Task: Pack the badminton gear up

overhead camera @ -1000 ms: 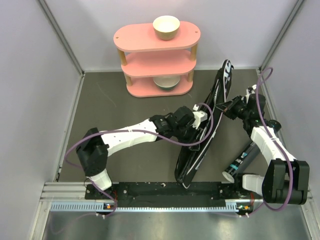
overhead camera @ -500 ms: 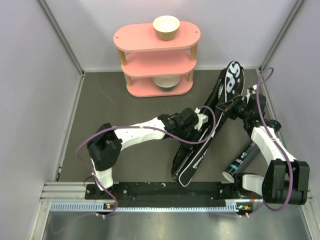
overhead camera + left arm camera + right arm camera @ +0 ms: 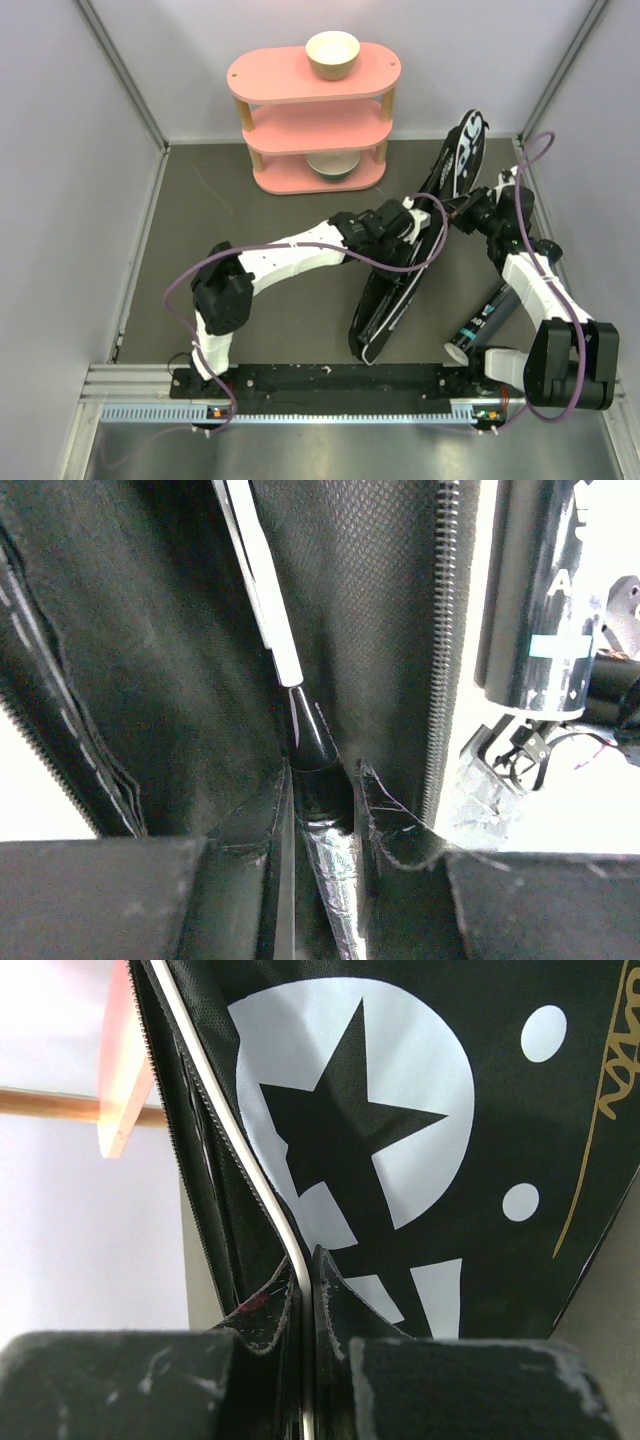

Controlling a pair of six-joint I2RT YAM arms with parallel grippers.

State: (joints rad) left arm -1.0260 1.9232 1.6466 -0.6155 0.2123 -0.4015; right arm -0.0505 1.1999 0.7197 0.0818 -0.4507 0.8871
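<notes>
The long black bag (image 3: 385, 305) lies slanted at the right, its upper end tipped up on edge. My left gripper (image 3: 412, 238) is inside its opening. In the left wrist view my left gripper (image 3: 322, 810) is shut on a thin black and silver piece, and a white strip (image 3: 265, 590) runs up from it along the bag (image 3: 150, 680). My right gripper (image 3: 452, 210) holds the bag's upper edge. In the right wrist view my right gripper (image 3: 308, 1300) is shut on a thin silver rim along the star-printed bag (image 3: 480, 1110). The black tube (image 3: 487, 318) lies at the right. No shuttlecocks show.
The pink three-tier shelf (image 3: 315, 125) stands at the back, with a cream bowl (image 3: 332, 53) on top and another (image 3: 330, 165) on its lowest tier. Its edge shows in the right wrist view (image 3: 120, 1080). The tube (image 3: 545, 590) lies close beside the bag.
The bag's upper end has shifted a little to the right. My left arm has stretched farther up and right along the bag.
</notes>
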